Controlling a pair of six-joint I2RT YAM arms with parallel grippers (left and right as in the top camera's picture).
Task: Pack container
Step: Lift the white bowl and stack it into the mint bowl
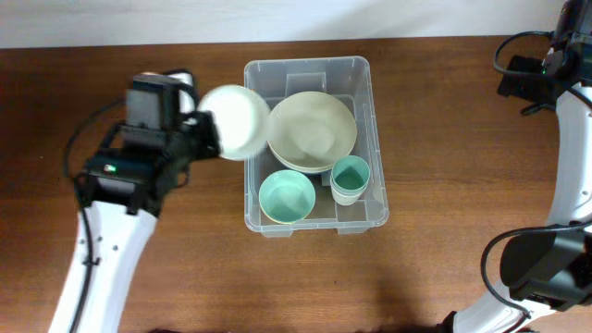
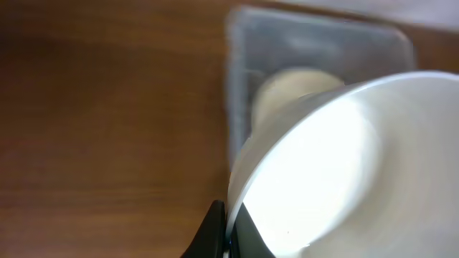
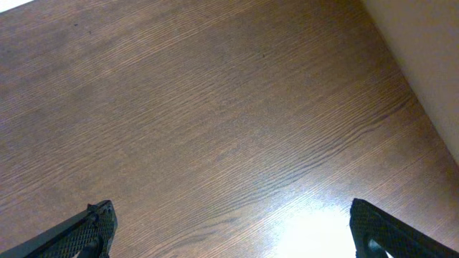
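Your left gripper [image 1: 205, 129] is clamped on the rim of a white bowl [image 1: 236, 120], so the bowl juts ahead of the fingers, over the near wall of the container [image 1: 363, 67] (part-filled, with room left, I judge). Your right gripper [image 3: 229, 233] hangs wide open over the table [image 3: 215, 107], well away, probably to keep clear.

At the left gripper [image 1: 208, 127], white bowl [image 1: 233, 120]; beyond it, clear container [image 1: 305, 63], cream bowl [image 1: 312, 129], mint-green bowl [image 1: 287, 197], mint-green cup [image 1: 350, 178]; brown wood-grain table [image 3: 215, 107] beneath the black right gripper [image 3: 233, 233].

The left gripper [image 2: 228, 233] pinches a big white bowl [image 2: 344, 165]. The blurry container [image 2: 238, 79] sits far behind, on the worktop [image 2: 107, 129].
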